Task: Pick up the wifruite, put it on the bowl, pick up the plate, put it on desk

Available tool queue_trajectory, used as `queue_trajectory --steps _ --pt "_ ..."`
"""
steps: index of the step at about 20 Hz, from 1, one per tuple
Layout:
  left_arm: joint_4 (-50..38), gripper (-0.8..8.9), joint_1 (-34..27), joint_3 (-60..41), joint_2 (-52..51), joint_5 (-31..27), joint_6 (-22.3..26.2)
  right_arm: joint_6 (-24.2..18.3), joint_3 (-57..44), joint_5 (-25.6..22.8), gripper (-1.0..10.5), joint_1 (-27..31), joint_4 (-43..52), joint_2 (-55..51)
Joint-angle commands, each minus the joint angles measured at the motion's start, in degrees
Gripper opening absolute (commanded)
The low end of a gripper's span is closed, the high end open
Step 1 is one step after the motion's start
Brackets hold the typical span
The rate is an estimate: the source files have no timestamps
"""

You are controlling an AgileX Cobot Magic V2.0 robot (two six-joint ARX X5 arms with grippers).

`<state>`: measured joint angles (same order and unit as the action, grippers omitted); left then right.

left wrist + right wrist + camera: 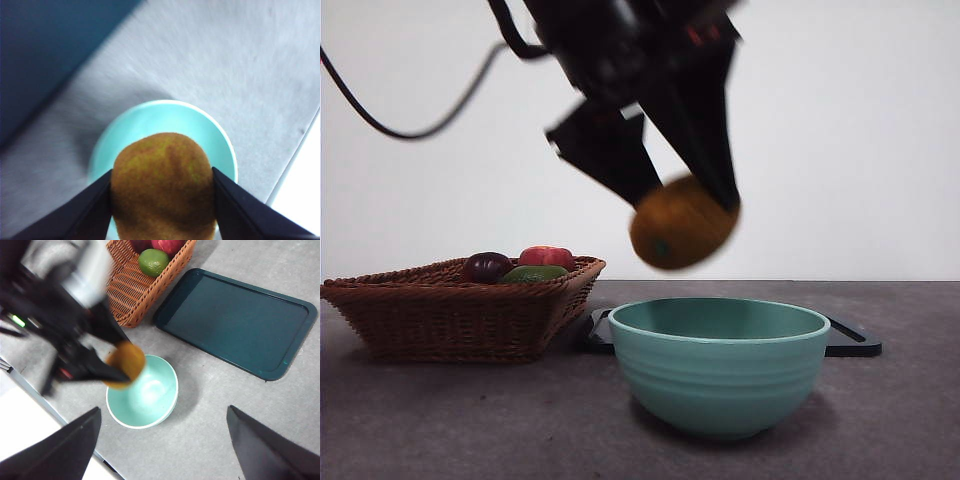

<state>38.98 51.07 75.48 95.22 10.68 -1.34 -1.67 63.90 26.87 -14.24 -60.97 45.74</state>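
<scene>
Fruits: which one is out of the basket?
The brownish-orange wifruite, clamped in the left claw above the teal bowl; the purple, red and green ones lie in the basket.

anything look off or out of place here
Nothing stands out. The left gripper holds the fruit in the air over the bowl, which sits upright and empty on the desk. The basket and tray lie flat, nothing spilled. The right gripper hangs open above.

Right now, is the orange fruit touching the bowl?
Apart. The front view shows pale wall between the wifruite, clamped in the left hand, and the rim of the bowl below it.
</scene>
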Motion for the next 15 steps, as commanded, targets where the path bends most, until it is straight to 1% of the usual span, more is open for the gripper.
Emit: queue_trajectory --steps 1,4,7,15 --pt "-1.9 2.06 1.7 1.0 3.8 -1.7 0.7 0.2 1.0 0.1 4.0 -0.3 0.5 0.2" --pt "-2.6 2.06 2.8 1.0 7.3 -2.3 1.2 0.2 1.0 0.1 4.0 -0.2 0.5 0.2" --pt "-3.7 2.06 3.5 1.0 9.9 -5.3 1.4 0.2 1.0 0.1 4.0 -0.3 0.5 0.2" --pt "-4.6 2.21 5.0 1.0 12.6 -5.3 1.3 0.2 1.0 0.1 4.0 -0.3 0.5 0.2"
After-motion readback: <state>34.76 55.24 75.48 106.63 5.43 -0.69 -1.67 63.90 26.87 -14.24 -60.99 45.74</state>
